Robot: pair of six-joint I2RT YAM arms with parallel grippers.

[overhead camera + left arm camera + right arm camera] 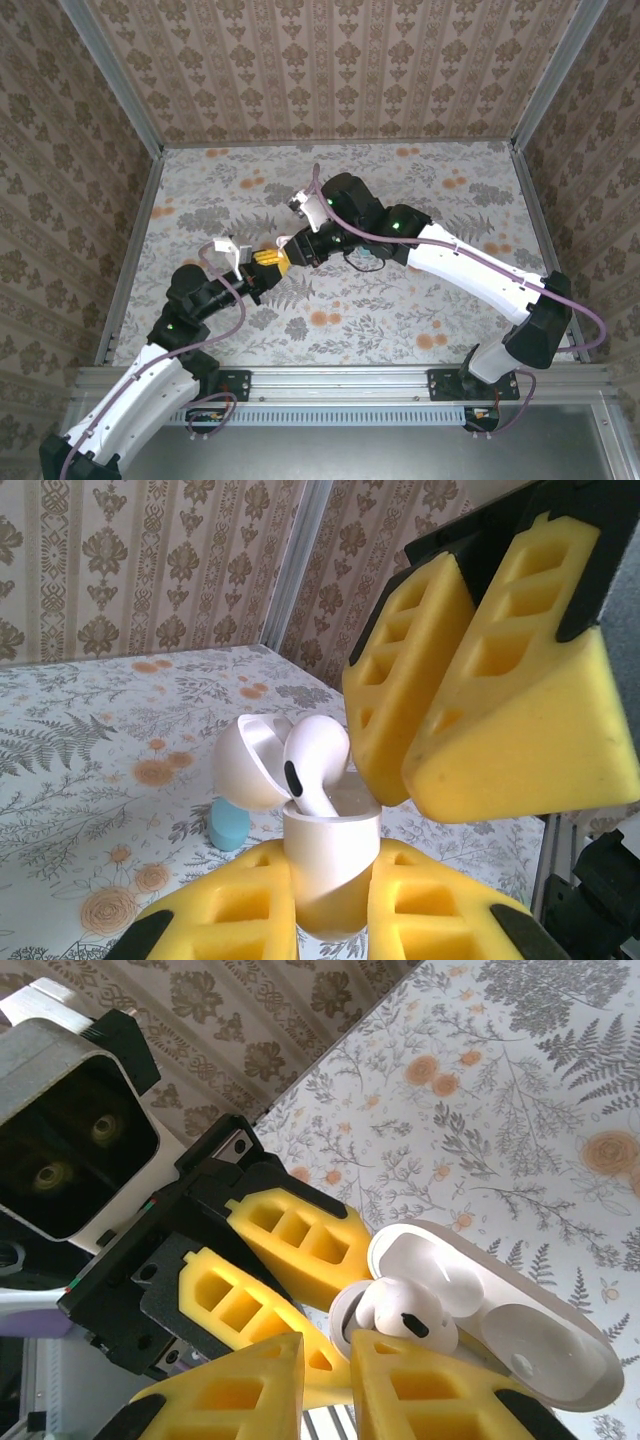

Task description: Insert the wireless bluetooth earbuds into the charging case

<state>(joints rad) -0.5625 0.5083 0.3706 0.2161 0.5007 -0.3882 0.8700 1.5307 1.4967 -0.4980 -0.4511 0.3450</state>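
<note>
My left gripper (pixel 332 910) is shut on the lower body of a white charging case (pixel 330 865), held up above the table with its lid (pixel 245 765) swung open. One white earbud (pixel 318 755) stands stem-down in the case's mouth, its head leaning out over the rim. My right gripper (pixel 400 790) hangs just beside and above that bud. Its yellow jaws are drawn near each other with a narrow gap and nothing between them. From the right wrist, the earbud (pixel 400 1315) lies just past my right gripper (pixel 328 1345), against one fingertip, with the case (pixel 560 1345) behind. Both grippers meet mid-table (pixel 270 258).
A small teal object (pixel 230 825) stands on the floral table (pixel 90 780) beyond the case. Patterned walls and a metal frame (pixel 135 250) enclose the table. The left wrist camera housing (pixel 70 1150) sits close to my right fingers.
</note>
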